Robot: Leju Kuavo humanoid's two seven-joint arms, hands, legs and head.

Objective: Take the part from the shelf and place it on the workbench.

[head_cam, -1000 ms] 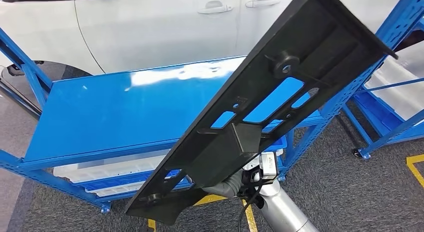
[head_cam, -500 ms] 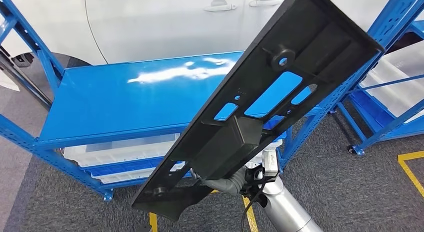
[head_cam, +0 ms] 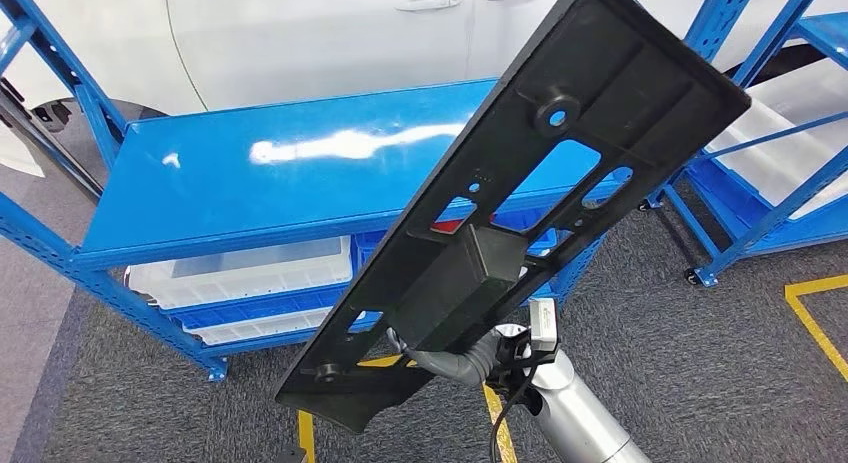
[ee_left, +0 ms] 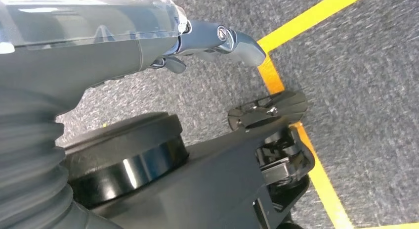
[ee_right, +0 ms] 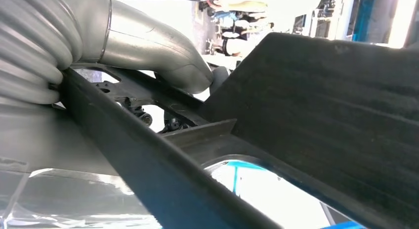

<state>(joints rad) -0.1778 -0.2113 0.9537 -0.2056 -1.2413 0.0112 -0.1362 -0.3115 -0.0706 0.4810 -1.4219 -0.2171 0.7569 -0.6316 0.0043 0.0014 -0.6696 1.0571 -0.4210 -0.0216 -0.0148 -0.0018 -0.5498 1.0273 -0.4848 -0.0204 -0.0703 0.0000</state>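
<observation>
**Right robot hand held a long black part tilted above a blue table**

A long, flat black part filled the middle of the head view. It was a moulded plastic panel with several cut-out slots, a round boss near its upper half and a raised box shape lower down. It ran diagonally, its low end near the bottom centre of the picture and its high end up toward the right, tilted steeply rather than lying flat.

The right robot hand was at the right edge of the part's lower half, just below the raised box, grasping the part from below. Grey fingers showed reaching over the panel's edge, with the silver forearm coming up from the bottom of the picture. In the right wrist view, the thick grey thumb lay pressed over a rib of the part, which crossed close in front of the camera.

The part was held in the air, touching nothing but the hand. Behind and below it stood a blue table with a glossy top. White trays sat on the level under that top. A white car stood beyond the table, and a blue shelf stood to the right.

The left robot hand hung over grey carpet with yellow floor lines, released and holding nothing.
</observation>
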